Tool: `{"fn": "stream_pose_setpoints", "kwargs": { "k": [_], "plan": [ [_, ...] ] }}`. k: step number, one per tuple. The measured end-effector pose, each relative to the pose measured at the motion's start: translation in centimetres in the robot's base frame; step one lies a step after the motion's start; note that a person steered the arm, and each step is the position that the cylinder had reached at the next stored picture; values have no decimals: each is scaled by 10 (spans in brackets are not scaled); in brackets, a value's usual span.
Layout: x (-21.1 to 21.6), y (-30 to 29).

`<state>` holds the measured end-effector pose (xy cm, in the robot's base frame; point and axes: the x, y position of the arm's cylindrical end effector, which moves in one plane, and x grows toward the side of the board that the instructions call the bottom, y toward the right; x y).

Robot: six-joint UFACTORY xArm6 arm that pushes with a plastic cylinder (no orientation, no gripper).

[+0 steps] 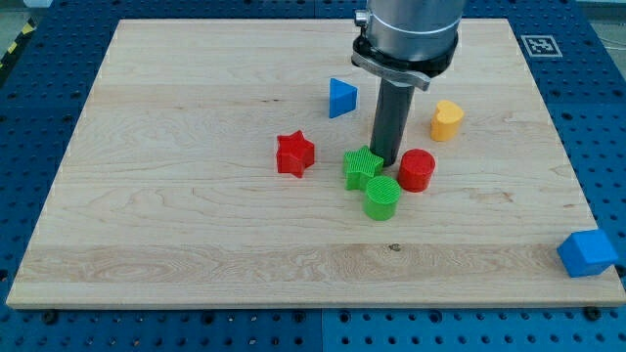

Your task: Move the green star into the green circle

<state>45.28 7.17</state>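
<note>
While our rod stands near the middle of the table (196, 225), my tip (384, 162) sits in the small gap between the green star (362, 167) and the red cylinder (417, 169), touching or almost touching the star's right edge. We carry no jaws on this arm, only the straight dark rod, so there is nothing to report as apart or together. We see the green star lying just below and to the view's left of the tip, and the green circle (382, 198), a ribbed green cylinder, directly toward the view's bottom from it; the two green blocks touch or nearly touch. We find the red star (294, 154) to the view's left of the green star, a little apart. Toward the view's top we see a blue triangular block (341, 98) and a yellow block (448, 119). A blue block (587, 253) rests on the table near its lower right corner.
</note>
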Motion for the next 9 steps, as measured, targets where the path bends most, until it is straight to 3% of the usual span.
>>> {"fn": "stream_pose_setpoints", "kwargs": {
  "k": [2, 3, 6, 9],
  "plan": [
    [-44, -41],
    [-37, -42],
    [49, 10],
    [50, 7]
  ]
}}
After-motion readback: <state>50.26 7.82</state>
